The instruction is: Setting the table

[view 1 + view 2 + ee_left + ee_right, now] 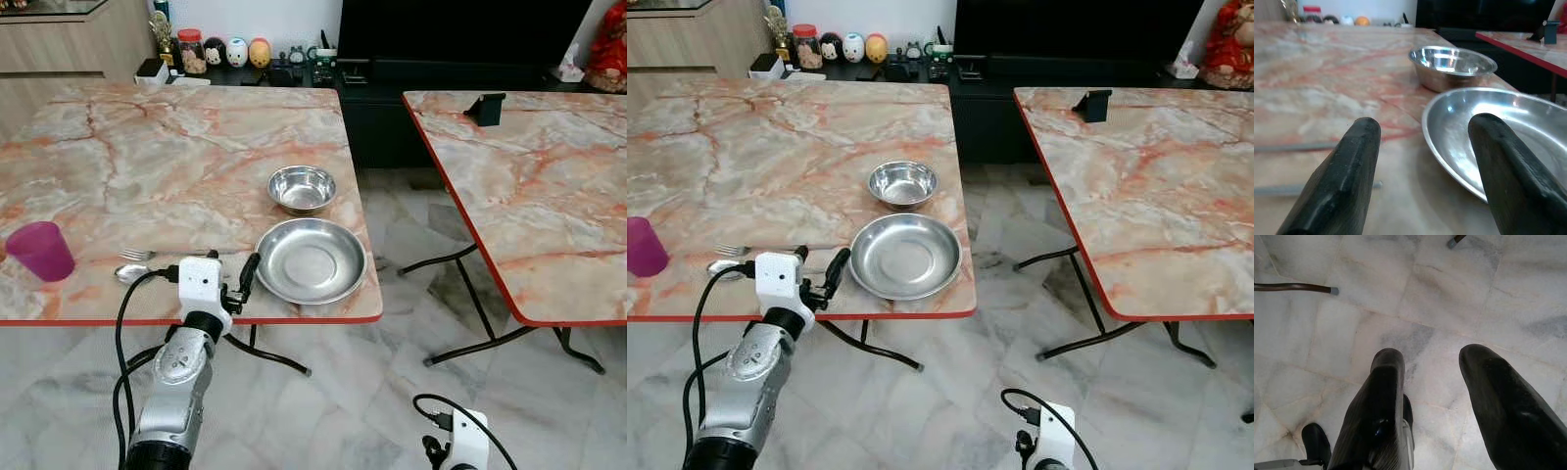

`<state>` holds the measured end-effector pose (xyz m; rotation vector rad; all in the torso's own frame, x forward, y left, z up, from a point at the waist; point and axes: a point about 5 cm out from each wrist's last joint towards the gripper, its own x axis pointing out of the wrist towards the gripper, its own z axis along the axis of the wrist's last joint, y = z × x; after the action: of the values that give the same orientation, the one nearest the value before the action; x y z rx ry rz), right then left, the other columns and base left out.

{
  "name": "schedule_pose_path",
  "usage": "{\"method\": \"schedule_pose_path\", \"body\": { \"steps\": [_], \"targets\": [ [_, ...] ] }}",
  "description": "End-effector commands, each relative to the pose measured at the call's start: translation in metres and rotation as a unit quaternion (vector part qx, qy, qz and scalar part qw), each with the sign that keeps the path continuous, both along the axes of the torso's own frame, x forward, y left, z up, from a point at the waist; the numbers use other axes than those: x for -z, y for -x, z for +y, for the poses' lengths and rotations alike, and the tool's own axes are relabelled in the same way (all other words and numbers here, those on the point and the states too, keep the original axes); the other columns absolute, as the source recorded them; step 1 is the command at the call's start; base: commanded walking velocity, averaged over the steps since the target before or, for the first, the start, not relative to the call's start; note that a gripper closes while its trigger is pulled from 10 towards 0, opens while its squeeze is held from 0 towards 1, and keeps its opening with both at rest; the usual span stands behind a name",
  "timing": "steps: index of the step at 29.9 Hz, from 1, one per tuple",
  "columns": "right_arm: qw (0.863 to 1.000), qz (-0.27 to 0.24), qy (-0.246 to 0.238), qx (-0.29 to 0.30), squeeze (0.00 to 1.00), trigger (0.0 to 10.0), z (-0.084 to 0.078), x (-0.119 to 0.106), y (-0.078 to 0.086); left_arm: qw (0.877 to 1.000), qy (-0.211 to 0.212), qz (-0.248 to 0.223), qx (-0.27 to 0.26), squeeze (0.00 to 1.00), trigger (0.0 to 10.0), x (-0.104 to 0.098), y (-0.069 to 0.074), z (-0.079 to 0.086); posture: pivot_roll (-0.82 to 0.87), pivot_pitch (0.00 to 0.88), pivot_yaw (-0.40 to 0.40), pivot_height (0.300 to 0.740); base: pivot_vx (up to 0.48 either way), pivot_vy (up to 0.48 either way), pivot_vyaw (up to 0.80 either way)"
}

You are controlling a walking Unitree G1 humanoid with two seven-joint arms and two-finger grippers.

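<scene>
A round steel plate lies near the front edge of the marble table, with a small steel bowl just behind it. Left of the plate rest a fork and a spoon. A purple cup stands at the far left. My left gripper hovers low over the front edge, open, just left of the plate and holding nothing. In the left wrist view the plate lies beside one finger. My right gripper hangs low, open, pointing at the floor.
A second marble table stands to the right across a gap of tiled floor, with a small black stand on it. Jars and figurines line a dark cabinet behind. Folding table legs cross the gap.
</scene>
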<state>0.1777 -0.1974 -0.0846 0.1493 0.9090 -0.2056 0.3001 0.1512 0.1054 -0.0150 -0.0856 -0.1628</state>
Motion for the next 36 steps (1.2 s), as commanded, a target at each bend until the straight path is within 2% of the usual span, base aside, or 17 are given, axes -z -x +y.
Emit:
{"method": "schedule_pose_path", "body": {
  "steps": [1, 3, 10, 29, 36],
  "targets": [
    [1.000, -0.001, 0.000, 0.005, 0.00, 10.0, -0.0006, 0.0006, 0.0017, 1.000, 0.011, 0.018, 0.003, 0.00, 10.0, 0.0038, -0.0021, -0.0011, 0.07, 0.000, -0.047, 0.740, 0.000, 0.000, 0.00],
    [1.000, -0.001, 0.000, 0.007, 0.00, 10.0, -0.0005, 0.0007, 0.0021, 0.999, 0.027, 0.018, 0.015, 0.00, 10.0, 0.0030, -0.0019, -0.0029, 0.07, 0.000, -0.047, 0.740, 0.000, 0.000, 0.00],
    [1.000, -0.001, 0.000, 0.007, 0.00, 10.0, -0.0002, 0.0009, 0.0024, 0.998, 0.036, 0.010, 0.050, 0.00, 10.0, -0.0022, -0.0018, -0.0101, 0.07, 0.000, -0.044, 0.740, 0.000, 0.000, 0.00],
    [1.000, -0.003, 0.000, 0.006, 0.00, 10.0, -0.0001, 0.0011, 0.0031, 0.997, 0.051, 0.009, 0.049, 0.00, 10.0, -0.0033, -0.0015, -0.0077, 0.07, 0.000, -0.045, 0.740, 0.422, 0.000, 0.00],
    [1.000, -0.003, 0.001, 0.004, 0.00, 10.0, -0.0004, 0.0008, 0.0026, 0.996, 0.051, 0.017, 0.067, 0.00, 10.0, -0.0031, -0.0001, -0.0108, 0.08, 0.000, -0.048, 0.740, 0.091, 0.000, 0.00]
  ]
}}
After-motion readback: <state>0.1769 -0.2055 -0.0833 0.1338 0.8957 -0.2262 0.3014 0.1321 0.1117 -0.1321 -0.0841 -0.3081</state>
